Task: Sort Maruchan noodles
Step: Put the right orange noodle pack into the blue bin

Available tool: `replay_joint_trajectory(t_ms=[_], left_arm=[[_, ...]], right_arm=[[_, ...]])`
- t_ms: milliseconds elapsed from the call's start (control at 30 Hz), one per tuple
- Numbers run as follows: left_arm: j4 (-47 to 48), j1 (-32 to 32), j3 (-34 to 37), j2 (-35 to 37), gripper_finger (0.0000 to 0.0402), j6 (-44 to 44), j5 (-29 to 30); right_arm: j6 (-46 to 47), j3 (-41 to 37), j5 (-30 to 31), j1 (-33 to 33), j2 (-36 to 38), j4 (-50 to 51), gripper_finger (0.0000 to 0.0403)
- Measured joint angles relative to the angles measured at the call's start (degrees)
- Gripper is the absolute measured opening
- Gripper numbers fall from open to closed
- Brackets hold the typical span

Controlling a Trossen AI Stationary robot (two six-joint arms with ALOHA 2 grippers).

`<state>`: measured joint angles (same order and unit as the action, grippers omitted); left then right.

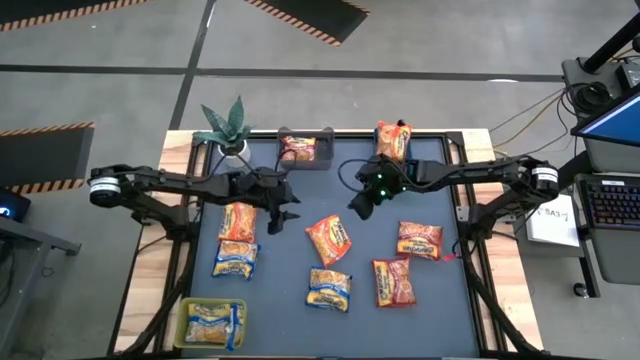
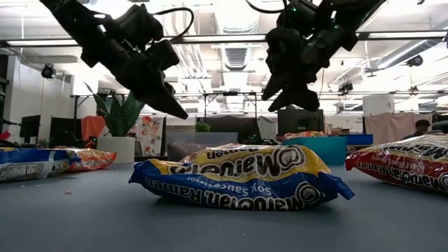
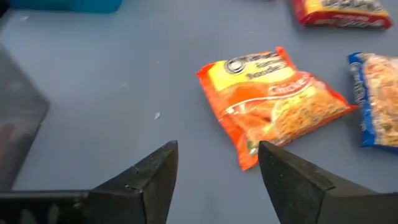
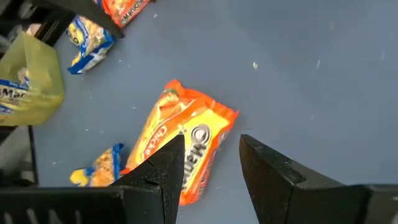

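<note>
Evidently both the left gripper (image 1: pixel 283 213) and right gripper (image 1: pixel 362 203) hang empty, fingers parted, flanking the orange packet (image 1: pixel 329 240) lying flat mid-table. Both may reach for it and collide. Beyond it lie yellow-blue packets (image 1: pixel 330 288), red ones (image 1: pixel 420 240), and a yellow bin (image 1: pixel 188 312); nothing blocks access.

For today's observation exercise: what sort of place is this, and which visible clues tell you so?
Probably a robotics lab or workshop: hazard-striped floor markings, exposed ceiling ducts and strip lights, and a laptop workstation beside the wooden-edged table.
</note>
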<state>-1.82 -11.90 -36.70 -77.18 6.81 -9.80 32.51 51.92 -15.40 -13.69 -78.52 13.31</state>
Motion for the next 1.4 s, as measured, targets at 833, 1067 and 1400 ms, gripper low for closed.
replay_joint_trajectory(t_ms=[833, 1067, 1400], left_arm=[[-27.88, 11.45, 1.87, -19.75, 0.0004, -5.58, -1.84], [-29.36, 11.38, 1.83, -23.02, 0.0001, -6.3, -1.74], [-29.67, 11.34, 1.86, -25.33, 0.0, -7.59, -1.42]], right_arm=[[15.07, -6.36, 10.52, 14.89, -3.04, -6.83, 0.0142], [19.25, -6.36, 10.94, 14.82, -3.04, -6.67, 0.0192], [20.97, -6.43, 11.04, 14.8, -7.29, -10.24, 0.0293]])
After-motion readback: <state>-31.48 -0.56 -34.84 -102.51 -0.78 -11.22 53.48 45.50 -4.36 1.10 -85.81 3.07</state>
